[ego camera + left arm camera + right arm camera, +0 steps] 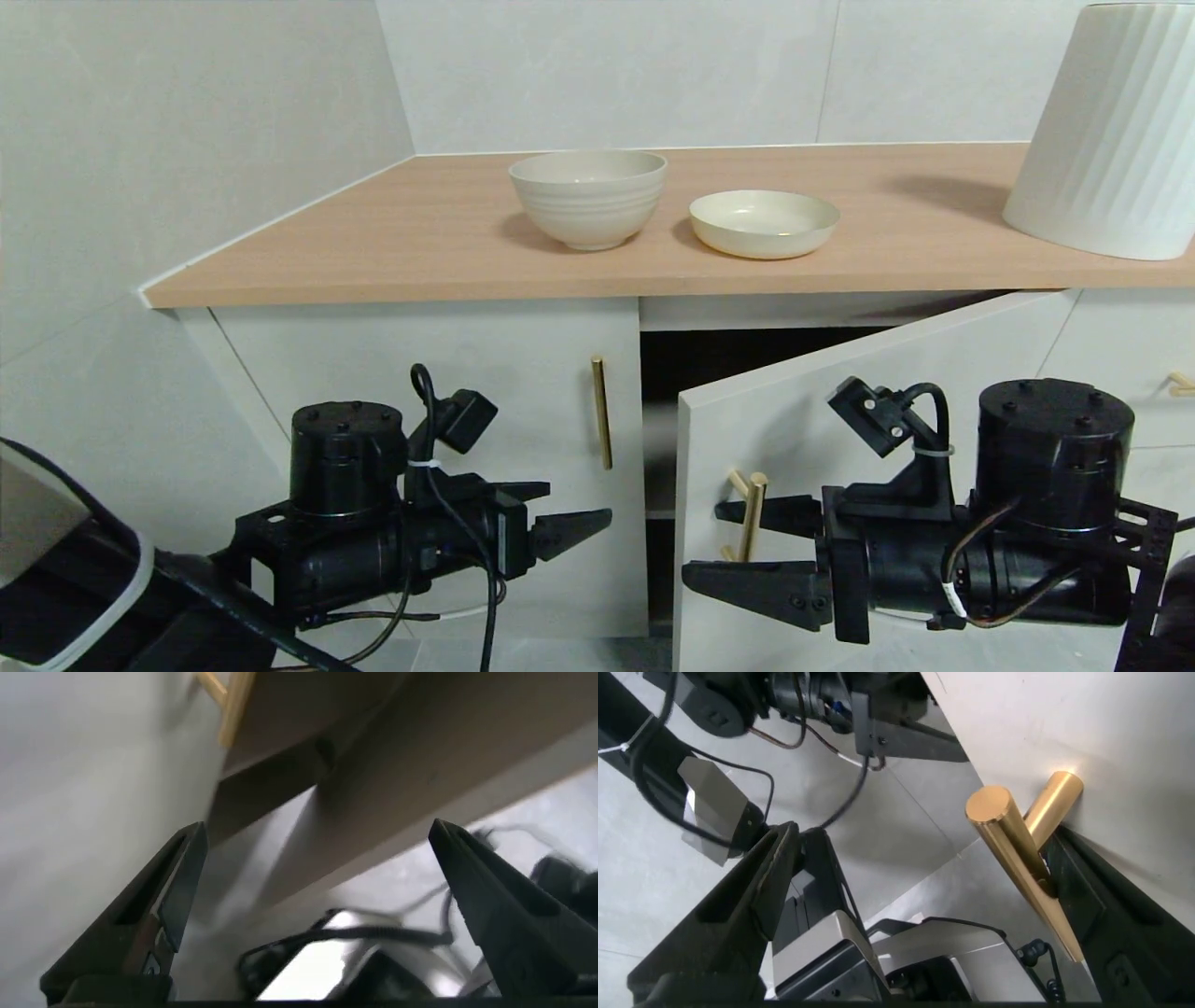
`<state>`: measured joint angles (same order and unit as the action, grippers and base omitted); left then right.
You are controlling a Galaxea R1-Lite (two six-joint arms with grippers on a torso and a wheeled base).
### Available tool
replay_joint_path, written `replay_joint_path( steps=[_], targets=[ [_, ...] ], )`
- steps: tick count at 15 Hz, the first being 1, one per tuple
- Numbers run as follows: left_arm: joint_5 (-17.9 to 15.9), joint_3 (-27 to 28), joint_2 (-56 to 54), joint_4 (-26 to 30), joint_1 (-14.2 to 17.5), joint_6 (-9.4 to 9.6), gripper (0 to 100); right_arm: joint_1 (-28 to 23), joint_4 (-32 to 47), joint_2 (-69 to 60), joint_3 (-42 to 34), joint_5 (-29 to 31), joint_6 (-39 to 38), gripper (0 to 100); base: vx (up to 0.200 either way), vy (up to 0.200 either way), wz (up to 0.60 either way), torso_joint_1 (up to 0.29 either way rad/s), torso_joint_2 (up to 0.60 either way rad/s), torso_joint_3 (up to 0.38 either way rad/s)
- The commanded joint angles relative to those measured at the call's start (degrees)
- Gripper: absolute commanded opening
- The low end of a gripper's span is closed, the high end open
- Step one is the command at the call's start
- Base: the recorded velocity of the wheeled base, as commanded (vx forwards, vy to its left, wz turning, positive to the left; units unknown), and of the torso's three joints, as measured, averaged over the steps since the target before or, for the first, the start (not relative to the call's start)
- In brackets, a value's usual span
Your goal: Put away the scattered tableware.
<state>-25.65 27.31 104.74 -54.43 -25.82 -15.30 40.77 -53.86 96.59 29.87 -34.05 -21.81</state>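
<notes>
While right jaws straddle door handle point(754, 495), bowl point(588, 198) beside plate point(764, 222)

- White ribbed vessel point(1111, 131), wider at base than at top, upright at right end of desk; cut off by picture edge.
- Wood-grain desk point(392, 243), running along back wall into left corner, pale front edge.
- Back wall point(607, 65) and left side wall point(187, 121), both in large pale tiles, meeting at the corner behind desk.
- Closed white cabinet door point(420, 355) under left part of desk.
- Brass bar handle point(602, 413), vertical, near right edge of closed door.
- Second brass handle point(1181, 383), partly visible, on white front point(1130, 345) at far right below desk.
- Grey tiled floor point(906, 831) below cabinet.
</notes>
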Motion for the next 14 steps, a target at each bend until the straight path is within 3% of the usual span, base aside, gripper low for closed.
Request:
replay_joint_path(
  steps=[1, 5, 6, 11, 14],
  targets=[
    [0.25, -0.24, 1.69, -0.15, -1.07, -0.26, 100, 0.02, -0.02, 0.27, -0.07, 0.03, -0.08, 100, 0.0, 0.0, 0.0, 0.0, 0.0, 0.0],
    [0.34, -0.24, 1.69, -0.32, -1.25, -0.35, 100, 0.02, -0.02, 0.36, -0.07, 0.03, 0.01, 100, 0.0, 0.0, 0.0, 0.0, 0.0, 0.0],
    [0.34, -0.06, 1.69, -0.32, -1.25, -0.52, 0, 0.02, -0.02, 0.36, -0.07, 0.03, -0.08, 100, 0.0, 0.0, 0.0, 0.0, 0.0, 0.0],
    [0.34, 1.35, 2.22, -0.5, -2.66, -0.52, 0, 0.02, -0.02, 0.53, -0.16, 0.12, -0.08, 100, 0.0, 0.0, 0.0, 0.0, 0.0, 0.0],
    [-0.1, 1.52, 2.66, -5.42, -3.18, -1.84, 0, 0.02, -0.02, 0.27, -0.16, 0.12, -0.16, 100, 0.0, 0.0, 0.0, 0.0, 0.0, 0.0]
  ],
)
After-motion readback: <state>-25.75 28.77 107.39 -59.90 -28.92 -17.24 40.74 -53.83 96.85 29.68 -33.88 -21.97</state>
